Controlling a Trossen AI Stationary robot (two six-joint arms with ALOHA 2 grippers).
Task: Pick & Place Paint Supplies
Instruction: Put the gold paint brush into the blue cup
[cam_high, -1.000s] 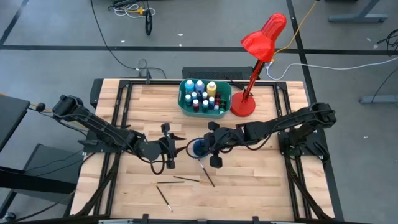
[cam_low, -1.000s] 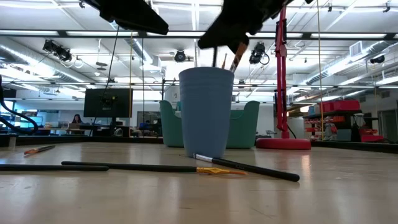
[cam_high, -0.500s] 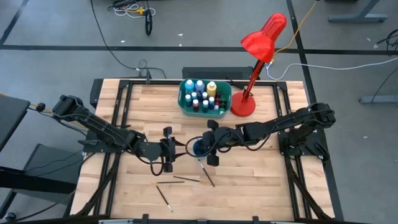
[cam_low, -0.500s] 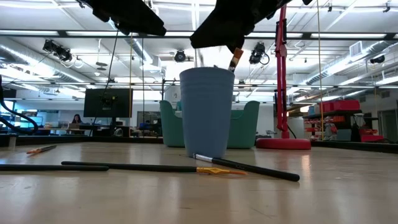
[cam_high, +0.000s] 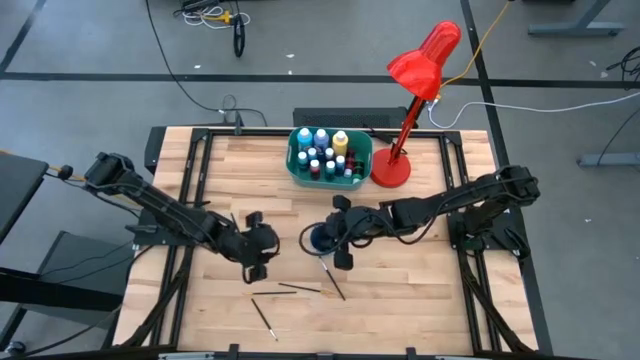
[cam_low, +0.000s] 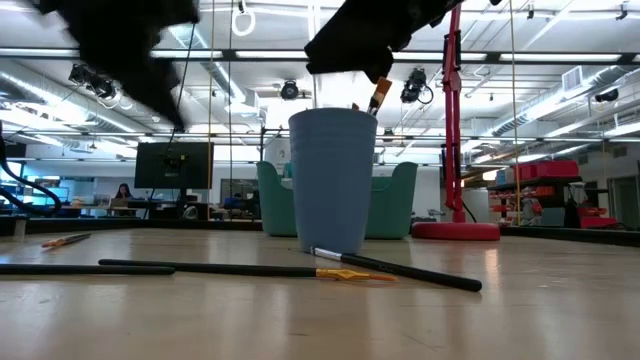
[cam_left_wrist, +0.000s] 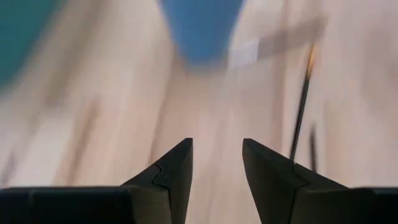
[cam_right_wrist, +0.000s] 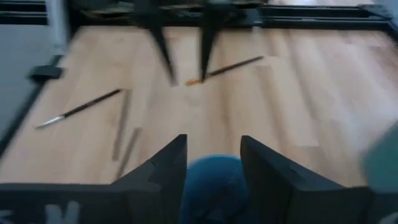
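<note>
Right end effector (cam_high: 333, 232) over blue cup (cam_low: 332, 180), fingers spread, holding nothing, one brush (cam_low: 379, 95) standing in cup, left end effector (cam_high: 252, 243) spread and empty beside it, loose brushes (cam_high: 331, 279) on table (cam_high: 400, 290), bottles (cam_high: 326, 152) in teal tub (cam_high: 296, 163)

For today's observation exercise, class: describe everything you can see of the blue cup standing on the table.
The blue cup is a plain, matte tumbler, plastic by its look, tapering slightly toward its base. It stands upright near the middle of the wooden table, in front of the teal tub. A brush pokes out of its open top, leaning. The right gripper hovers just above its rim, fingers apart, not touching it. A black paintbrush lies on the table at its foot.
</note>
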